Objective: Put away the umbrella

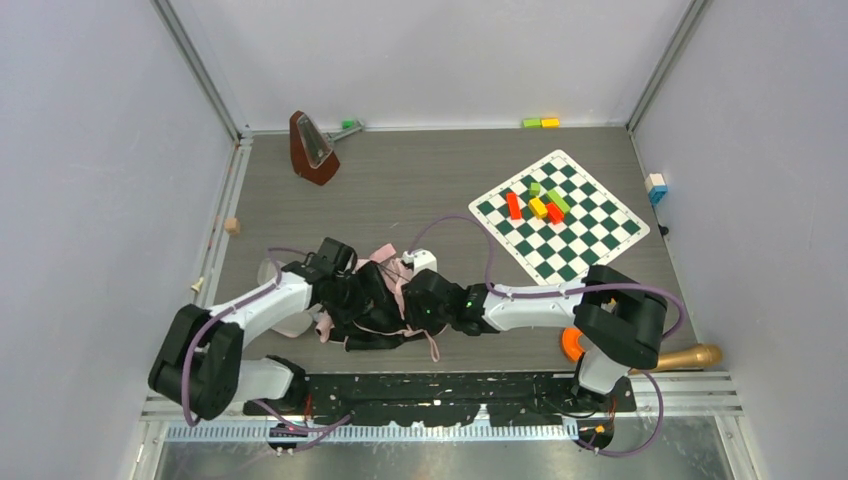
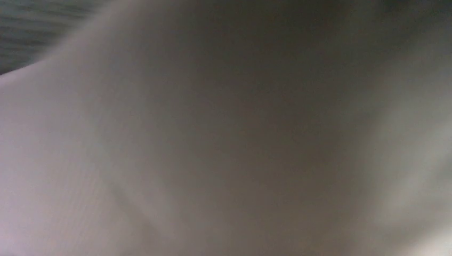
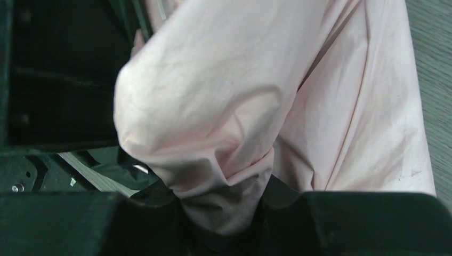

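Observation:
The umbrella (image 1: pixel 378 312) lies crumpled on the table between my two arms, black fabric mostly up, with pink trim and pale pink patches showing. My left gripper (image 1: pixel 342 288) is pressed into its left side. The left wrist view is filled by blurred pale fabric (image 2: pixel 213 133), so its jaws are hidden. My right gripper (image 1: pixel 428 300) is at the umbrella's right side. In the right wrist view, a fold of the pale pink canopy (image 3: pixel 213 96) narrows down between the dark fingers (image 3: pixel 373 218) of my right gripper (image 3: pixel 226 213), pinched there.
A brown metronome (image 1: pixel 312 148) stands at the back left. A green-and-white chequered mat (image 1: pixel 590 235) with coloured blocks lies at the right. An orange object (image 1: pixel 572 343) and a brass-coloured one (image 1: pixel 690 356) sit by the right arm's base. Small blocks (image 1: pixel 540 122) lie along the walls.

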`<control>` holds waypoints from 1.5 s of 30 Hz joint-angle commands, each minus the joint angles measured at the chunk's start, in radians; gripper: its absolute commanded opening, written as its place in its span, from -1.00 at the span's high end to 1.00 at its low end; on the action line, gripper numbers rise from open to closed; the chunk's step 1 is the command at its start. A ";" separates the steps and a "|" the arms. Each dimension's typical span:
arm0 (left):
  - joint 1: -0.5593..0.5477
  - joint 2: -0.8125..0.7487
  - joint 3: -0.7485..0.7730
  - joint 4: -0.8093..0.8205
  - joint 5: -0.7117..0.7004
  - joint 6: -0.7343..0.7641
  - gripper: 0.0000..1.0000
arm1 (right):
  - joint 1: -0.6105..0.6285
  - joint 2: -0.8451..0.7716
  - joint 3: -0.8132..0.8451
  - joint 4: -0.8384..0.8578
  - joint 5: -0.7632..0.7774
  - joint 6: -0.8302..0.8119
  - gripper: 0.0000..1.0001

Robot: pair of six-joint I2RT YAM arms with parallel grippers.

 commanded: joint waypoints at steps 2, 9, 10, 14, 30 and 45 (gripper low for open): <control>-0.013 0.166 -0.041 0.378 0.069 -0.150 -0.97 | 0.014 0.038 -0.084 -0.205 -0.130 -0.028 0.40; -0.013 0.254 -0.010 0.457 0.128 -0.174 -0.58 | 0.007 -0.074 -0.100 -0.200 -0.161 -0.025 -0.25; -0.013 0.248 -0.004 0.441 0.120 -0.168 -0.54 | 0.005 -0.092 -0.109 -0.215 -0.152 -0.024 -0.41; -0.013 0.215 -0.015 0.401 0.093 -0.161 -0.48 | -0.040 -0.208 -0.132 -0.249 -0.156 -0.004 -0.68; -0.125 0.163 -0.099 0.581 0.067 -0.473 -0.46 | -0.066 -0.039 0.076 -0.330 -0.035 0.060 -0.91; -0.177 0.226 -0.172 0.740 0.091 -0.563 -0.40 | -0.110 -0.061 0.043 -0.314 0.020 0.145 -0.91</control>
